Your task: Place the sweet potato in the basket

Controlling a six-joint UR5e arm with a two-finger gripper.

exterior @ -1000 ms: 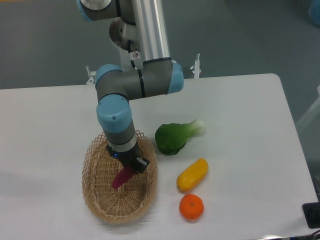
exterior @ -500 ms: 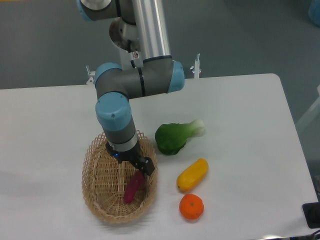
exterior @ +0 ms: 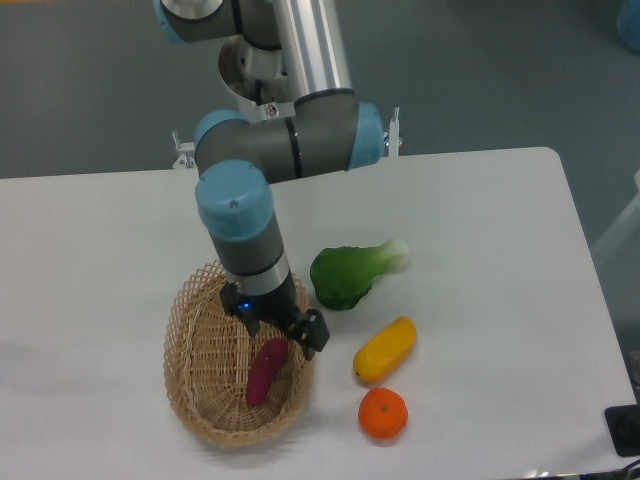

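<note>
The magenta-purple sweet potato lies inside the tan wicker basket, towards its right side, and nothing holds it. My gripper hangs just above the sweet potato's upper end, over the basket's right rim. Its jaws stand apart and empty, with one black finger out over the rim.
A green leafy vegetable lies right of the basket. A yellow oblong vegetable and a round orange fruit lie to the front right, close to the basket. The table's front edge runs just below the basket.
The gripper carried the sweet potato down into the basket, opened and let it go. It has since lifted and shifted a little right; the sweet potato stays in the basket.
</note>
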